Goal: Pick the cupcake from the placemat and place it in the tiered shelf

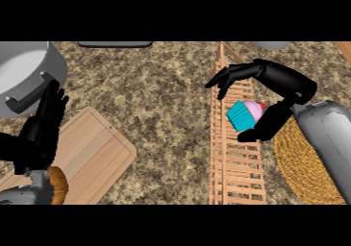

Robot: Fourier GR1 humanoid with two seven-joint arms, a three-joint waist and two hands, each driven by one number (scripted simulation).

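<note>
Cupcake: teal wrapper, pink top, lying tilted on its side over the slats of the tiered shelf. It's off the placemat, which sits just right of the shelf.

Right hand: fingers arched over the top of the cupcake, thumb down below it, so it sits in the gap between them. Thumb looks like it's touching the wrapper; can't tell from here if the fingers actually touch, or whether the cupcake rests on the slats or hangs in the hand.

Step in hand: I'd say it's the drop-off on the shelf.

How I'd do it: lower until the wrapper base is on the slats, not across a gap, spread fingers slowly, then lift straight up so nothing clips the frosting. It's tipped, so it may roll once free.

Left hand: open, fingers up, resting at the left edge by the cutting board and the pot.
</note>
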